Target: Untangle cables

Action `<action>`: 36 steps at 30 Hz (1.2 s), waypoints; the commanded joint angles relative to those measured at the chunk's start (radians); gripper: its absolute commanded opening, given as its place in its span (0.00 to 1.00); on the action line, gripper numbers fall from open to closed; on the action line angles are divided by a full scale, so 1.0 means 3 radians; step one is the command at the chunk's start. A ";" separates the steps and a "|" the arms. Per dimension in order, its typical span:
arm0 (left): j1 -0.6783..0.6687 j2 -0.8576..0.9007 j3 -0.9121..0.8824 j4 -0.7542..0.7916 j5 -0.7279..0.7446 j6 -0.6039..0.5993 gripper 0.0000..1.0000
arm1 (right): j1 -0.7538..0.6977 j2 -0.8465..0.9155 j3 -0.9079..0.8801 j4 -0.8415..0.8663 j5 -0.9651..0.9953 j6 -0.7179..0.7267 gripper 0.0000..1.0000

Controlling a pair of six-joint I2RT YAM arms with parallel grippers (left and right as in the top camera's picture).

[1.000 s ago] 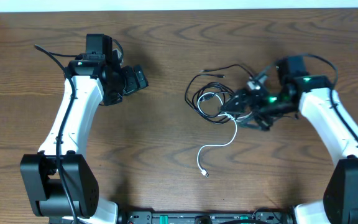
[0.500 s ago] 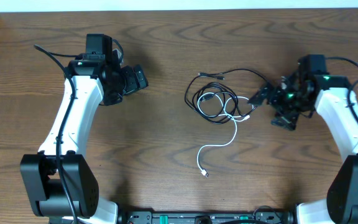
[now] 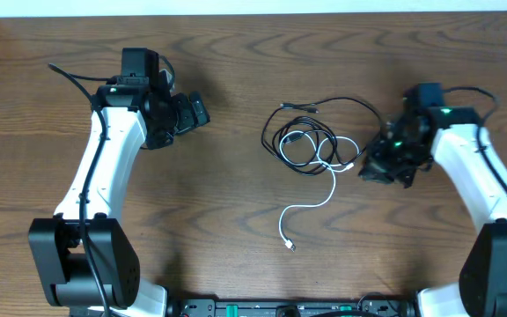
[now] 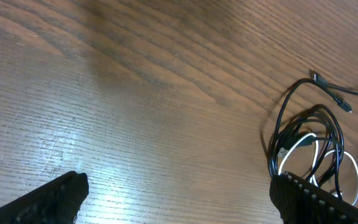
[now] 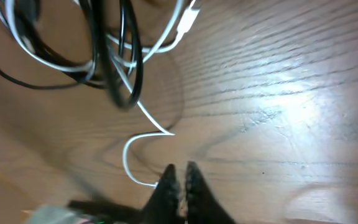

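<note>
**While the cables lie looped mid-frame, one end effector gapes and the other is pinched shut**

Where the wood-grain tabletop (image 3: 236,220) fills the overhead view, we see the left arm (image 3: 104,167) rising along the left side and the right arm (image 3: 478,172) along the right. The left end effector (image 3: 197,111) sits in the upper left, its fingers spread wide and holding nothing, well apart from the cords. In its own wrist view the two fingers show only at the bottom corners, with bare wood between them.

The right end effector (image 3: 375,169) sits right of centre, just beside the tangle, its fingers pressed together. We see nothing caught between them. In the right wrist view a white strand runs up to the closed tips, and we cannot tell whether it touches them.

The cables lie on the tabletop just right of centre. The black cable (image 3: 280,141) coils in several overlapping loops, and one strand arcs toward the upper right. The white cable (image 3: 328,189) threads through those loops, then trails down to the lower centre, ending in a small plug (image 3: 289,246). A dark plug (image 3: 311,106) lies at the top of the coil.
</note>
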 commanded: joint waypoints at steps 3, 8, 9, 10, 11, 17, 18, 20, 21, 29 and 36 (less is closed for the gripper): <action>0.0008 0.0019 -0.0028 -0.0013 -0.0047 0.0008 0.98 | 0.0482 -0.0001 0.0029 0.0088 0.0764 -0.0167 0.09; 0.0008 0.0019 -0.0028 -0.0013 -0.0047 0.0006 0.98 | 0.0787 -0.0001 -0.0010 0.0193 0.1010 -0.0191 0.54; 0.0008 0.0019 -0.0028 -0.0013 -0.0047 0.0008 0.98 | 0.0842 -0.0001 -0.0036 0.0251 0.1030 -0.0189 0.56; 0.0008 0.0019 -0.0028 -0.0013 -0.0047 0.0008 0.98 | 0.0889 -0.0001 -0.0069 0.0323 0.1038 -0.0187 0.57; 0.0008 0.0019 -0.0028 -0.0013 -0.0047 0.0008 0.98 | 0.0928 -0.0001 -0.0109 0.0402 0.1036 -0.0174 0.59; 0.0008 0.0019 -0.0028 -0.0013 -0.0047 0.0008 0.98 | 0.1077 -0.0001 -0.0387 0.0783 0.1109 -0.0163 0.57; 0.0008 0.0019 -0.0028 -0.0013 -0.0047 0.0008 0.98 | 0.1080 -0.0001 -0.0434 0.0844 0.1137 -0.0163 0.57; 0.0008 0.0019 -0.0028 -0.0013 -0.0047 0.0008 0.98 | 0.1080 -0.0001 -0.0529 0.0999 0.1138 -0.0167 0.56; 0.0008 0.0019 -0.0028 -0.0013 -0.0047 0.0008 0.98 | 0.1080 -0.0001 -0.0577 0.1085 0.1139 -0.0173 0.53; 0.0008 0.0019 -0.0028 -0.0014 -0.0047 0.0006 0.98 | 0.1072 -0.0001 -0.0877 0.1600 0.1110 -0.0191 0.33; 0.0008 0.0019 -0.0028 -0.0013 -0.0047 0.0008 0.98 | 0.1071 -0.0003 -0.0876 0.1682 0.0984 -0.0319 0.30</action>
